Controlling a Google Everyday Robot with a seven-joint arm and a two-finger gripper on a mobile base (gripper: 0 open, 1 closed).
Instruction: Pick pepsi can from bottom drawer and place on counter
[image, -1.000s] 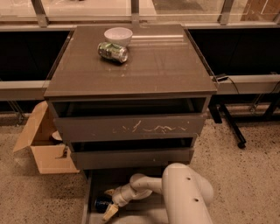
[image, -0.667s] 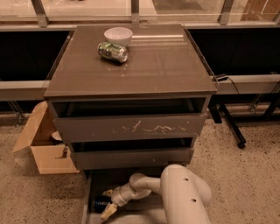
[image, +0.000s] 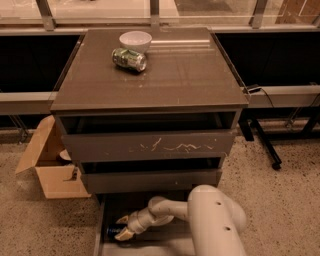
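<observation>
The pepsi can (image: 112, 231) is only a dark blue sliver down in the bottom drawer (image: 131, 202), hard against the drawer's left rail. That puts it below the counter's front-left corner. No lettering readable from here, just the blue.

The gripper (image: 123, 228) is right at the can, reaching in from the right on the end of the white arm (image: 212, 225). It's clamped on the can, not just sitting loose around it.

The bottom drawer is pulled out past the two scratched drawer fronts (image: 150, 146) above it, so those fronts overhang the back of it.

Up on the counter (image: 175, 80), a white bowl (image: 135, 40) sits at the far edge, left of centre. A green can (image: 129, 59) lies on its side touching the bowl's front. The bare glossy surface runs from mid-top to the front edge and across to both right corners.

A cardboard box (image: 50, 172) stands on the floor by the left edge.
</observation>
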